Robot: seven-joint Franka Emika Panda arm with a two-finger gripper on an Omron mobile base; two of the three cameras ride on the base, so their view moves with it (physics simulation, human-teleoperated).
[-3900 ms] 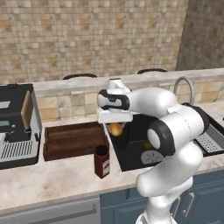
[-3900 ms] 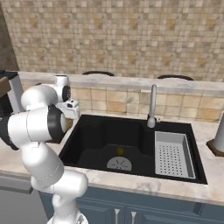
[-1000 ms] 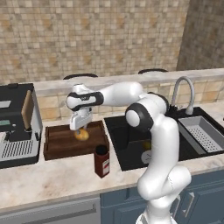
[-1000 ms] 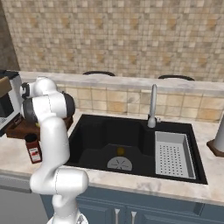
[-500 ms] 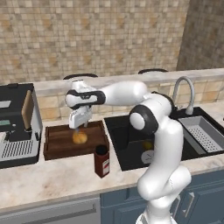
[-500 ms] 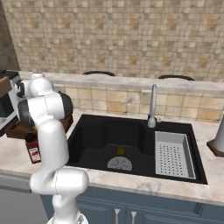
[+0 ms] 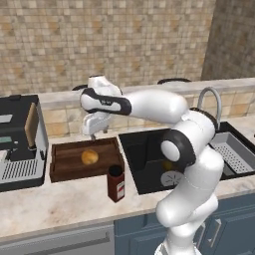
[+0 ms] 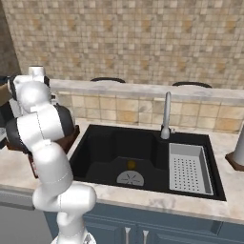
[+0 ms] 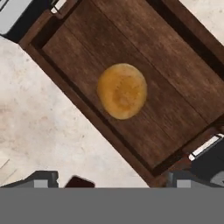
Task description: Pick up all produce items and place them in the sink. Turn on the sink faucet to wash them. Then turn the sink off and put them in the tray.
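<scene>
The gripper (image 7: 93,133) hangs with its fingers (image 9: 43,179) spread wide and holding nothing. Directly below them the orange-yellow fruit (image 7: 89,157) lies loose on the floor of the wooden tray (image 7: 60,172). A second fruit (image 8: 131,165) sits well off to their side in the black sink (image 8: 100,143).

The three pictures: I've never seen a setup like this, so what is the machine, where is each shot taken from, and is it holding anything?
It is a white robot arm on a wheeled base in a rendered kitchen. Two cameras sit behind it, left and right; the third looks down from its hand. The gripper hangs open above the wooden tray, its fingers holding nothing. One orange-yellow fruit lies in the tray. A second small fruit sits in the black sink by the drain. A dark-lidded jar stands on the counter, and the faucet rises behind the sink.
</scene>
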